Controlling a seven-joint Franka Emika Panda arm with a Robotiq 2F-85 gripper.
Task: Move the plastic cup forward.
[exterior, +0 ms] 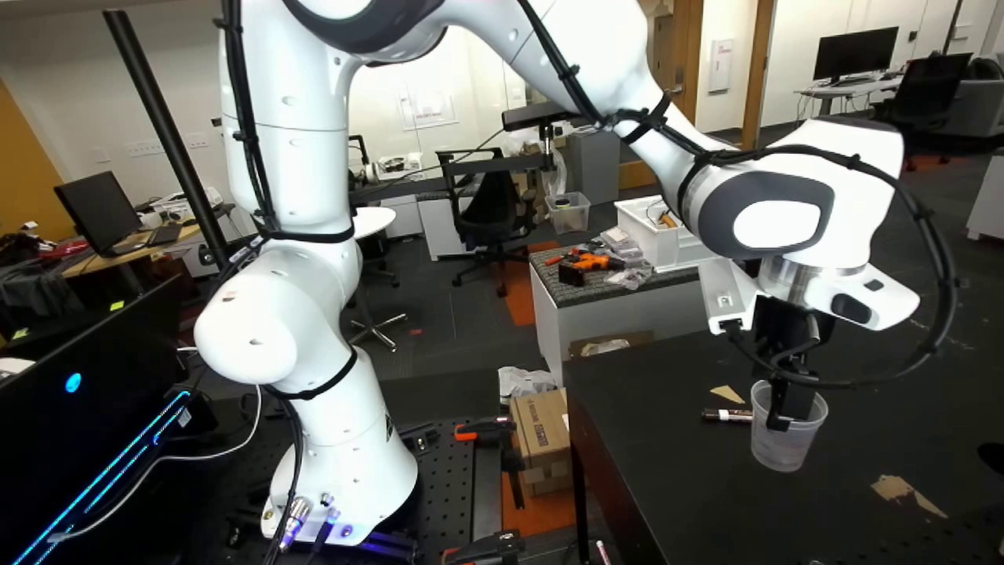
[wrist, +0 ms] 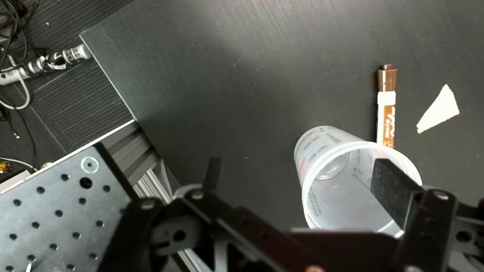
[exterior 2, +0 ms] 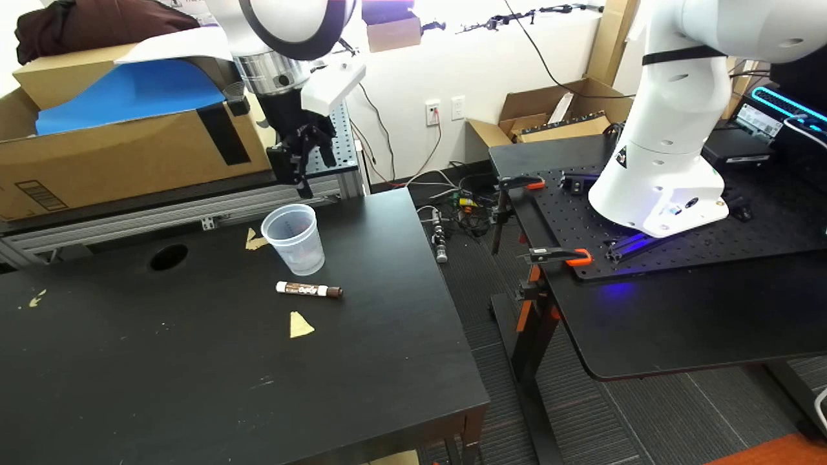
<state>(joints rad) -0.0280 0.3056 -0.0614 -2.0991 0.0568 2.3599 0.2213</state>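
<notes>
Fingers stand wide apart on my Robotiq gripper, with open space between them. Beneath them spreads the big black table, which I get in all three views. Over it reaches my white Franka Panda arm, based on a separate workbench and bent so that the gripper points down. In an exterior view a long cardboard box, holding a blue sheet, sits beyond the table's far edge; my wrist feed shows a corner of a perforated metal plate beside the table.

On the tabletop, toward one end, the translucent plastic cup stands upright, with printed markings on its wall. From the wrist I see one finger crossing the cup's mouth and the opposite one well off to its side. In an exterior view the fingertips show above the rim, clear of it; in an exterior view one fingertip overlaps the cup's outline. Just beside the cup, apart from it, lies a dry-erase marker with a brown cap. A torn tan scrap lies near the cup, a neater wedge-shaped scrap near the marker, and a small yellowish scrap well apart from both.
</notes>
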